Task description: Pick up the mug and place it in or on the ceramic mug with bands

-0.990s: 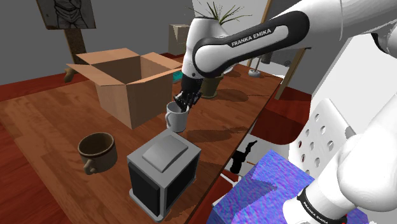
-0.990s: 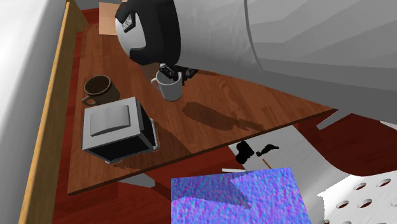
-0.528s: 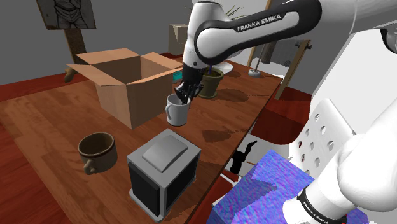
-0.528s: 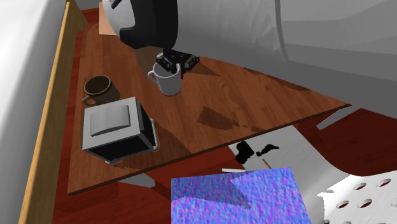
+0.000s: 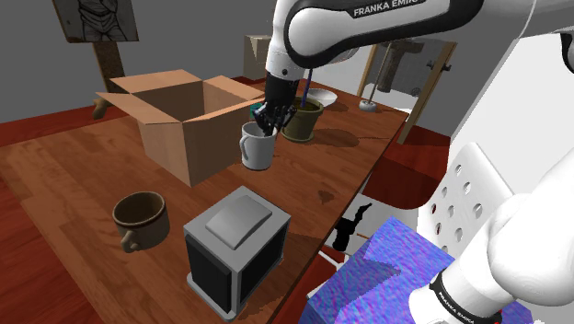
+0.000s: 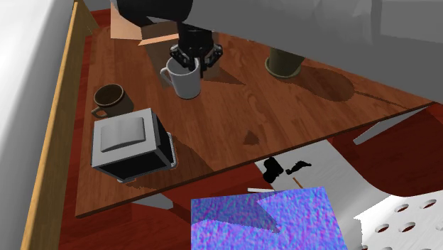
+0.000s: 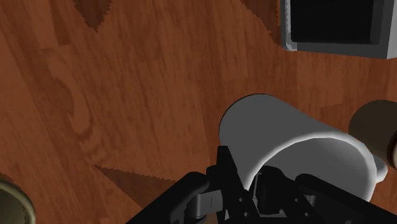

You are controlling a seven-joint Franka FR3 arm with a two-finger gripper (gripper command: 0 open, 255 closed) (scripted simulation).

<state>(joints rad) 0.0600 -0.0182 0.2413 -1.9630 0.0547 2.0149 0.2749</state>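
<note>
- White mug (image 5: 258,147): held clear of the table (image 5: 74,166), over its middle, beside a cardboard box (image 5: 179,115).
- My jaws: clamped on the mug's rim.
- Brown mug (image 5: 140,214): upright near a table edge, well apart.

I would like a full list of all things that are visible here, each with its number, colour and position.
table: one, reddish-brown wood, under everything
cardboard box: one, tan, open, at the table's far side in the shoulder view
white mug: one, white, in the gripper, beside the box
brown mug: one, brown, on the table towards the shoulder view's left
grey box: one, grey top and dark sides, near table edge
pot: one, olive, behind the white mug
bowl: one, white, behind the pot
chair: one, white with holes, beside the table
stand: one, blue-purple, shoulder view's lower right
arm: one, white with dark joints
gripper: one, black, shut on the white mug's rim
</note>
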